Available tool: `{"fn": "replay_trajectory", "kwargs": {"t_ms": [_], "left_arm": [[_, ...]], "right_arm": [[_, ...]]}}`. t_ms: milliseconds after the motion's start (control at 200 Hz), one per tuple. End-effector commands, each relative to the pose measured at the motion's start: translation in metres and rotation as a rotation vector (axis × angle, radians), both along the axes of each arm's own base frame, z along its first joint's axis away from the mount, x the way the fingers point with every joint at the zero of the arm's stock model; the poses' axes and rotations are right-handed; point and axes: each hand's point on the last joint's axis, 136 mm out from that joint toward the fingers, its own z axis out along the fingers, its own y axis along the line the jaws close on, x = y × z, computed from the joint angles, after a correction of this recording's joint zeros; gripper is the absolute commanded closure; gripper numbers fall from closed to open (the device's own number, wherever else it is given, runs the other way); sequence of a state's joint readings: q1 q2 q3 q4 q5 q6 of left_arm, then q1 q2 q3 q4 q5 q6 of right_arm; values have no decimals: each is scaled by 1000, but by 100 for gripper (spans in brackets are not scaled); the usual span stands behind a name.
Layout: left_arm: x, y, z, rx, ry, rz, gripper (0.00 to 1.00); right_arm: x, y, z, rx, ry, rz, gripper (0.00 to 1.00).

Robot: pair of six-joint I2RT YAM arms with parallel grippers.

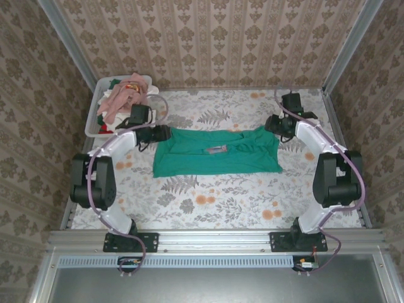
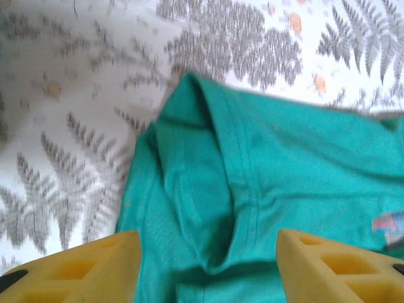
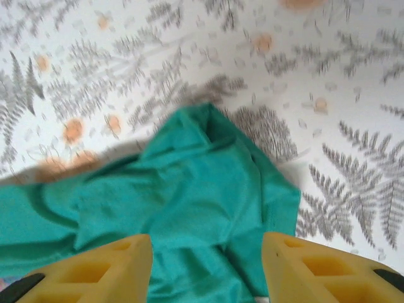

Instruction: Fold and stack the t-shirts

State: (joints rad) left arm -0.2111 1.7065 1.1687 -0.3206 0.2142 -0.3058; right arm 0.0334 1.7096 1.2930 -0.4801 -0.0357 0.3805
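**Claw state.** The left claw (image 2: 208, 259) stands with its jaws moderately apart. Its yellow fingers (image 2: 95, 268) flank a gap, and the cloth lies loose under that gap and is not pinched. The right claw (image 3: 207, 262) stands the same way, jaws apart and holding nothing.

**Position of the work item.** The teal-green t-shirt (image 1: 214, 158) lies flat on the floral table (image 1: 221, 202), spanning from one claw to the other.
- Its left end sits directly beneath the left claw and reaches just ahead of it. A hemmed edge is doubled over there.
- Its right end runs to a point just beyond the right claw's fingertips.
- The chest print (image 1: 216, 149) lies roughly midway between the two claws.

**Progress.** The shirt forms a wide band with its edges turned in, which suggests that a lengthwise fold is complete. The crosswise folds appear not yet done.

**Remaining work.** Outboard of the left claw and beyond it stands the white tub (image 1: 93, 126), well apart from the right claw. It holds a heap of pink, white and red t-shirts (image 1: 126, 95), all unfolded. No stack is visible on the table. By this judgement the task is at an early stage, with one shirt partly folded and the rest waiting.
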Motion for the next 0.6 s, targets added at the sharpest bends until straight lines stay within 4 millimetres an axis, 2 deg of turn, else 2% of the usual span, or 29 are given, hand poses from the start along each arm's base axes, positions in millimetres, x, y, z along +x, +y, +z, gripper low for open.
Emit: {"fn": "replay_trajectory", "kwargs": {"t_ms": [0,120,180,270,325,445,545,595], "left_arm": [[10,-1,-21,79,84,-7,39],[20,-12,-42,91,144,-34,37],[25,-18,-49,76,153,-48,36],[29,-25,-59,82,172,-74,36],[31,-27,-63,86,185,-85,38],[32,-29,-69,86,198,-98,49],[32,-26,-70,87,213,-87,73],[32,-24,-68,84,214,-82,79]], "right_arm": [[15,6,-15,-40,70,12,48],[34,22,-32,-85,127,68,46],[39,37,-39,-86,139,121,45],[37,60,-51,-108,167,188,44],[32,66,-58,-142,191,205,44],[21,71,-69,-152,225,223,47],[13,72,-70,-153,229,225,61],[11,73,-66,-151,215,229,68]]}}
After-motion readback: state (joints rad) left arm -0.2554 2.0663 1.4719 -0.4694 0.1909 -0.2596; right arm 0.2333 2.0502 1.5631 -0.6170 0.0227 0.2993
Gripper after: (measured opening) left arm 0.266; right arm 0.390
